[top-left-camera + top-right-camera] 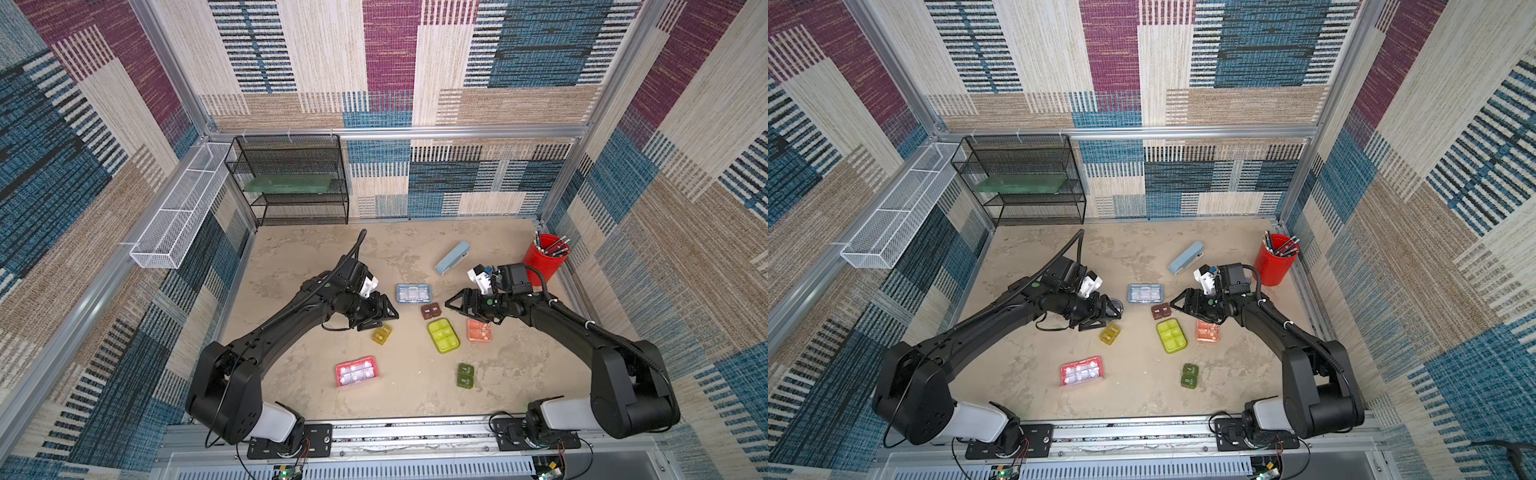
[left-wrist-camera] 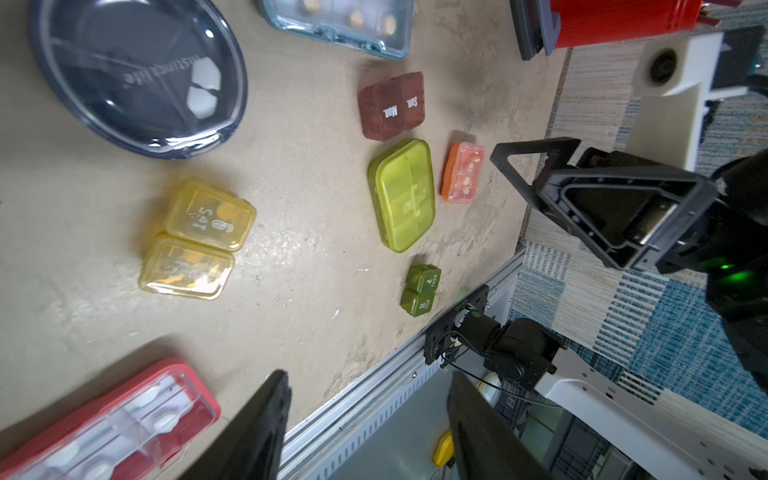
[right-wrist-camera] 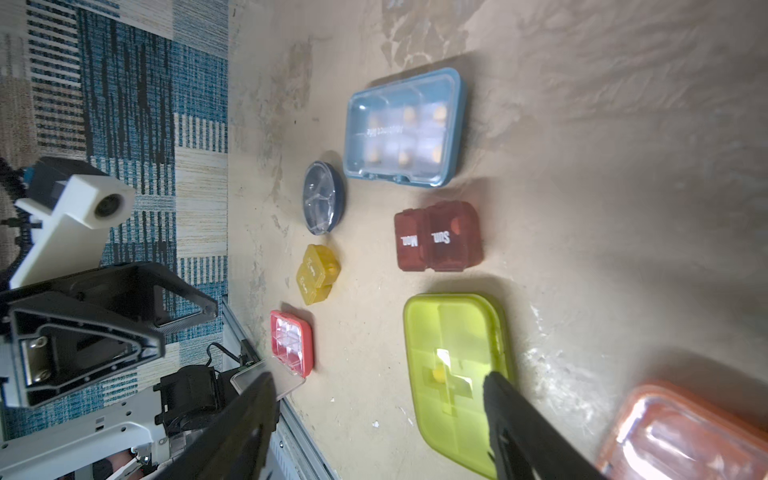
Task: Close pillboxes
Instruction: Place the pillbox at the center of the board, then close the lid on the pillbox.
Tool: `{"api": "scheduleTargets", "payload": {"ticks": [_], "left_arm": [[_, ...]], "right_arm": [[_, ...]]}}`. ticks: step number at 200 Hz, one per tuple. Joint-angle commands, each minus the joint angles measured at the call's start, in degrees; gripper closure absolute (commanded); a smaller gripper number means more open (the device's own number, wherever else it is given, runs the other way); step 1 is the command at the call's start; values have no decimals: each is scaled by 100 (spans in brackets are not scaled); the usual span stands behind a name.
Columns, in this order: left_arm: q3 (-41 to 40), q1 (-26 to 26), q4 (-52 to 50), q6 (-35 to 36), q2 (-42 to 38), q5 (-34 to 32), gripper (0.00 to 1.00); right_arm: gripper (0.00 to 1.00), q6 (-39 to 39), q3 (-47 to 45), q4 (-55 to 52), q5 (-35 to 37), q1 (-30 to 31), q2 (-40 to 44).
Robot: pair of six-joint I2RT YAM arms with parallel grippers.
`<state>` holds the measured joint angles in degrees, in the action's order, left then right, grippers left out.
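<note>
Clock centred on the flat yellow-green box (image 1: 443, 336): brown box (image 1: 431, 310) 11, light-blue box (image 1: 413, 293) beyond; orange box (image 1: 478, 331) 3; dark-green box (image 1: 465, 375) 5; amber box (image 1: 382, 333) 9; pink box (image 1: 356, 371) 8; round black box (image 2: 137, 75) 10. Lids look down; pink's unclear.

Both arms reaching in, grippers empty

The left arm (image 1: 286, 322) and right arm (image 1: 561, 322) are each bent at the elbow and stretched out low toward each other. That puts the left gripper (image 1: 380, 320) and right gripper (image 1: 453, 306) pretty much nose to nose but apart, both with jaws spread and nothing between them.
</note>
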<state>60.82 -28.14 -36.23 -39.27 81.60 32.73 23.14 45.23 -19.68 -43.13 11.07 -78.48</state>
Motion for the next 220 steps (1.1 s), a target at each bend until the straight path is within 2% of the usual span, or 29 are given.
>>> {"api": "scheduleTargets", "payload": {"ticks": [1,24,33,54,89,98,121,142,175,192,220], "left_arm": [[-174,92,-223,13,-260,-376,35],[-352,207,-320,-78,-590,-450,33],[-398,258,-353,-91,-705,-444,31],[-467,414,-436,-42,-860,-470,27],[-521,812,-521,101,-955,-133,23],[-585,882,-493,111,-1047,-94,22],[-886,1028,-203,-62,-1269,440,21],[-1097,1089,-152,35,-1408,454,20],[-1397,1173,-268,41,-1665,496,19],[-1566,1184,-297,-126,-1943,331,14],[-1748,1197,-520,-583,-2199,93,13]], "right_arm": [[16,9,147,-146,58,196,131],[15,63,318,-266,157,564,166],[10,110,406,-301,218,723,181],[8,219,595,-364,439,1036,207],[6,578,924,-440,613,1432,137],[1,636,1048,-505,669,1566,94],[0,789,1480,-833,775,1889,-143],[0,868,1814,-971,824,2211,-406],[1,675,2175,-1190,746,2568,-921],[2,364,2390,-1280,548,2637,-1238],[2,-210,2721,-1496,86,2684,-1919]]}}
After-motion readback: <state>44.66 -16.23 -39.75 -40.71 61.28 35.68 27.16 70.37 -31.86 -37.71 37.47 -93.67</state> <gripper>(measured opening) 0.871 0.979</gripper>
